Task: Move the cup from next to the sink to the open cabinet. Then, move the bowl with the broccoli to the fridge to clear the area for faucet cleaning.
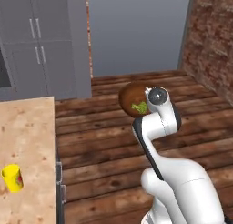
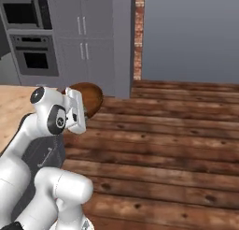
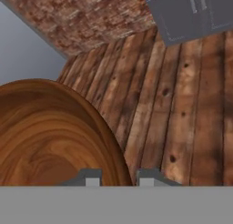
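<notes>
Bowl (image 1: pixel 129 96): dark brown, swirling wood grain. Broccoli (image 1: pixel 139 108): light green. Cup (image 1: pixel 12 178): bright yellow, red-orange mark on side. Counter (image 1: pixel 27 141): beige speckled stone. Floor (image 2: pixel 177 145): reddish-brown planks, dark knots. Wall (image 1: pixel 210 41): red-brown brick. Cabinets (image 2: pixel 88 37): grey, silver handles. Arm (image 1: pixel 177 182): white, dark joints.

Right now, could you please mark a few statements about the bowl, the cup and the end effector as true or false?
1. The end effector is shut on the bowl's rim. True.
2. The broccoli lies in the bowl. True.
3. The cup is inside the bowl. False: it stands on the counter.
4. The bowl rests on the counter. False: it is held up over the wooden floor.
5. The cup is blue. False: it is yellow.
</notes>
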